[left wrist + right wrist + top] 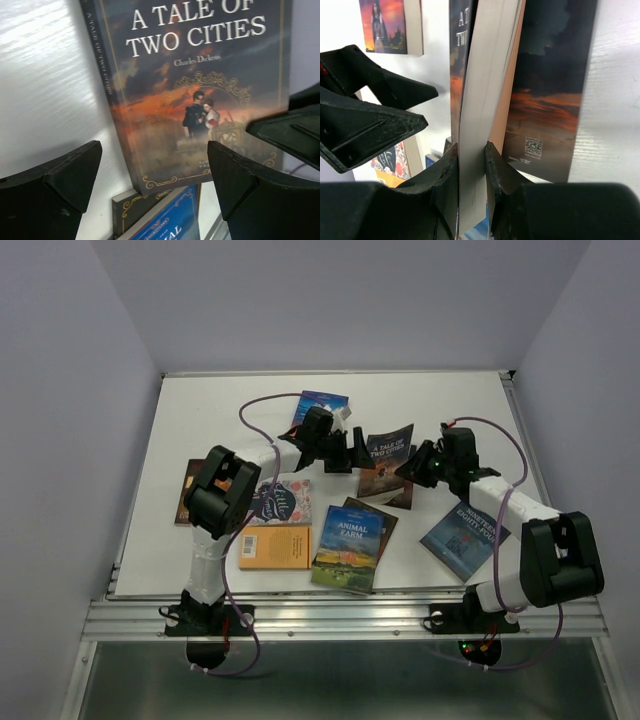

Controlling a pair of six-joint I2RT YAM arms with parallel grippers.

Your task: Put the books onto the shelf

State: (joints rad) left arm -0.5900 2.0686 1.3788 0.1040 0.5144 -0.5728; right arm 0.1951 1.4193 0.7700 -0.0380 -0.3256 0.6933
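Fingers (499,175) of the right gripper (471,150) pinch the Two Cities paperback (388,455); left gripper (154,155) spread wide. Other books (348,538) lie on the table (200,410), none shelved.

You're working in robotics lab test cell, not home or shop. Plain pale walls (340,300) boxing in white table (200,410) on three sides. Bare aluminium rail (340,618) running along near edge, left arm (215,505) and right arm (540,560) standing at it. Purple cables (250,410) looping openly off both arms. Small lights (468,646) glowing at right arm's base. Books (349,537) lying loose across table, covers facing overhead camera.
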